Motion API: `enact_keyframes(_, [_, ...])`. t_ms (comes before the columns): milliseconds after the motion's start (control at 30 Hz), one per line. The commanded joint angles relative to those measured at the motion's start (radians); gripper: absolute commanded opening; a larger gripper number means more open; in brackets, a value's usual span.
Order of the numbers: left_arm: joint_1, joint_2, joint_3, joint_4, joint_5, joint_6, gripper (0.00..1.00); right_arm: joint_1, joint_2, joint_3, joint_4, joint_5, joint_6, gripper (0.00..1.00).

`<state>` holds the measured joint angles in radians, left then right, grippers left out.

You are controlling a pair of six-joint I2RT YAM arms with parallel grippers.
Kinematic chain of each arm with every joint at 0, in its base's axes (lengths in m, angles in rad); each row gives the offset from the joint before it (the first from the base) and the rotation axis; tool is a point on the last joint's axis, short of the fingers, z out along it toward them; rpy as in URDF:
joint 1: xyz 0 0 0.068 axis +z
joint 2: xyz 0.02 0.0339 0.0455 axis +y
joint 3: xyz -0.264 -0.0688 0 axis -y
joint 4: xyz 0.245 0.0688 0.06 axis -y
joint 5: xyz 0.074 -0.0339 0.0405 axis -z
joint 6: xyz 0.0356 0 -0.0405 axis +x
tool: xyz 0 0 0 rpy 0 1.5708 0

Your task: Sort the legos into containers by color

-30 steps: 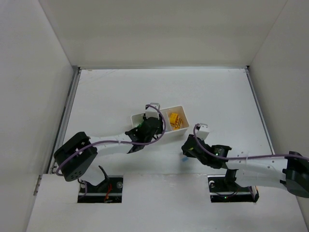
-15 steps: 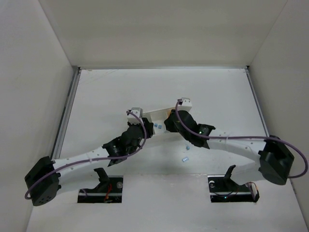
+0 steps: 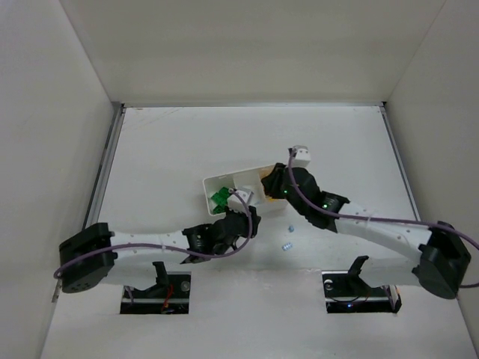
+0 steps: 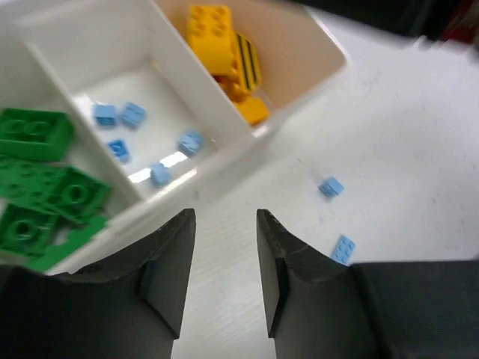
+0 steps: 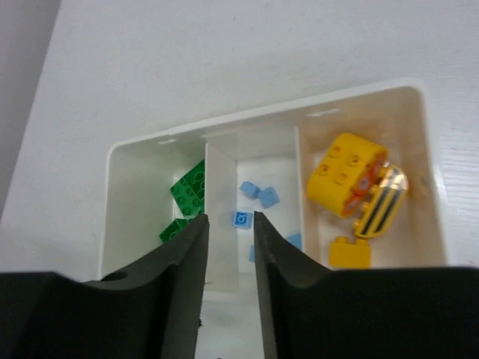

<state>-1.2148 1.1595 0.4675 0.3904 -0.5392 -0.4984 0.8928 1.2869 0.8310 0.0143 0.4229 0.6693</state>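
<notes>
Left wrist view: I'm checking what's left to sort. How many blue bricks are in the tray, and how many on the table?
Blue bricks in the middle compartment of the tray: 5
Loose blue bricks on the table: 2
Total: 7

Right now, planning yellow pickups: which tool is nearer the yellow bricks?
Right. Right tool hovers over the tray beside the yellow bricks; left tool is outside its near wall.

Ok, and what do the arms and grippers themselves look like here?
Both the left arm and right arm have white links, black joint housings and a purple cable running along them. The left gripper and right gripper have matte black, curved fingers.
</notes>
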Motion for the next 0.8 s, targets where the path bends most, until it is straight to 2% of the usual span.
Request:
enact_keyframes(0, [-0.062, 0.118, 0.101, 0.126, 0.070, 0.046, 0.37, -0.036, -0.153, -0.117, 0.000, 0.062, 0.024, 0.32])
enact_keyframes(167, [-0.114, 0.317, 0.210, 0.177, 0.126, 0.106, 0.45, -0.082, -0.328, -0.259, -0.059, 0.053, 0.081, 0.32])
enact_keyframes(333, [-0.119, 0.478, 0.305, 0.194, 0.177, 0.139, 0.49, -0.081, -0.412, -0.326, -0.091, 0.062, 0.118, 0.39])
enact_keyframes(767, [-0.099, 0.675, 0.419, 0.189, 0.134, 0.179, 0.47, -0.108, -0.560, -0.406, -0.135, 0.025, 0.148, 0.40])
